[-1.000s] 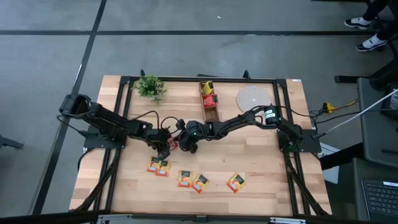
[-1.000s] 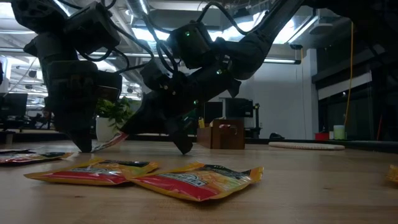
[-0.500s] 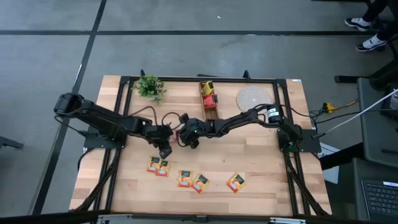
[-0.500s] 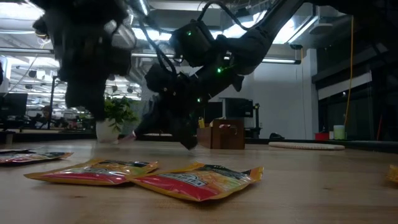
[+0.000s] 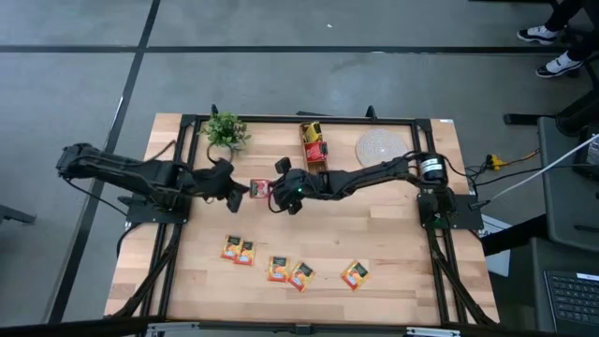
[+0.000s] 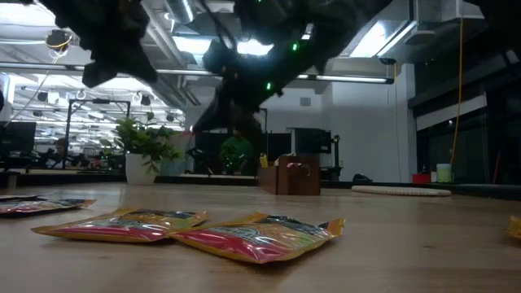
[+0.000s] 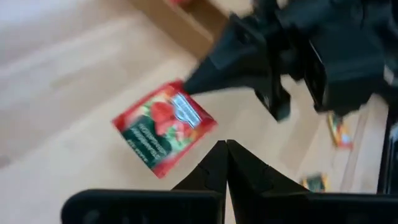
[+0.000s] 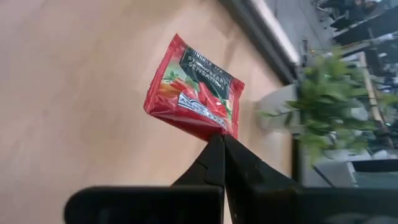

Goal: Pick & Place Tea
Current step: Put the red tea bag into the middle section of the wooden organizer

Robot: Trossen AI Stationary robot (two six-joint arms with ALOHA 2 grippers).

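Overhead, right tool (image 5: 272, 194) pinches the red tea sachet (image 5: 260, 190) above the worktop (image 5: 393, 253); left tool (image 5: 240, 190) shut, empty, just beside it. Right wrist view: only a corner (image 8: 219, 129) is nipped, so it could slip or swing loose.

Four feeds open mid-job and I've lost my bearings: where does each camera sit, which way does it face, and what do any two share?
High view: above the table, looking straight down; both arms show, left gripper and right gripper meeting at the red tea sachet.
Low view: at table-top height, looking level across orange sachets into the room; arms overhead.
Left wrist view: past its shut fingers at the sachet and the right arm.
Right wrist view: its fingers pinch the sachet's corner; potted plant beyond.
Both wrist views share the red sachet.
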